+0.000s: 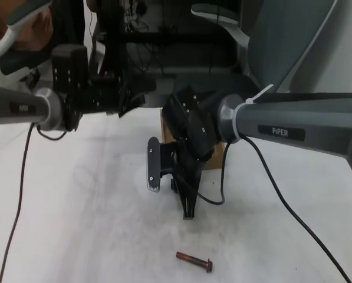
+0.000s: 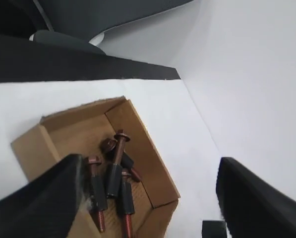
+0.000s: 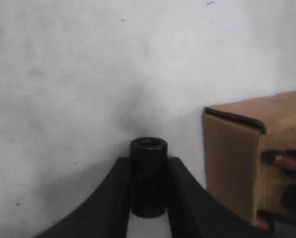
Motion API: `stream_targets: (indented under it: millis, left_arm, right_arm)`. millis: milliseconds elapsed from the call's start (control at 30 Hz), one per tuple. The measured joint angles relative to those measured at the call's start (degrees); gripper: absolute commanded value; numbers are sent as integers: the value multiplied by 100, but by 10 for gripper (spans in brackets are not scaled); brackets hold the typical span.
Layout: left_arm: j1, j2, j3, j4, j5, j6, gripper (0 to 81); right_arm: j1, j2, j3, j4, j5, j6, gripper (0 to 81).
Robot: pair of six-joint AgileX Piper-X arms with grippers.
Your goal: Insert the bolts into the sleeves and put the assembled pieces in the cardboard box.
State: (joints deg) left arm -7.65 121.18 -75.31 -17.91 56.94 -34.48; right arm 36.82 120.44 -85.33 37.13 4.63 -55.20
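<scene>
My right gripper (image 3: 148,162) is shut on a black sleeve (image 3: 148,181), which stands upright between its fingers just above the white table. In the high view this gripper (image 1: 171,200) points down in front of the cardboard box (image 1: 223,151). A loose copper-coloured bolt (image 1: 194,261) lies on the table nearer the front edge. My left gripper (image 2: 150,161) hangs open to the left of the box (image 2: 138,134), with nothing between its fingers. Several bolts fitted in black sleeves (image 2: 119,168) lie inside the box.
The box (image 3: 237,158) stands close beside the held sleeve, a side wall toward it. The right arm's cable (image 1: 270,183) trails over the white table (image 1: 75,206). Dark equipment and a chair stand behind the bench.
</scene>
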Motion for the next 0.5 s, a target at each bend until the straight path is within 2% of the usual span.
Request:
stream_targets:
  millis: [133, 233, 400, 500]
  left_arm:
    - [12, -263, 360, -30, 438, 30, 700]
    - [40, -707, 790, -43, 714, 97, 700]
    - [-6, -1780, 1545, 147, 1078, 484, 700]
    - [-262, -2314, 1928, 734, 1093, 1158, 700]
  right_arm:
    - [0, -389, 181, 425, -506, 727, 4]
    - [-60, -1099, 526, 327, -628, 1251, 4]
    - [-499, -2579, 1385, 6, -637, 2311, 4]
    - [-752, -3471, 2252, -295, -603, 2914, 4]
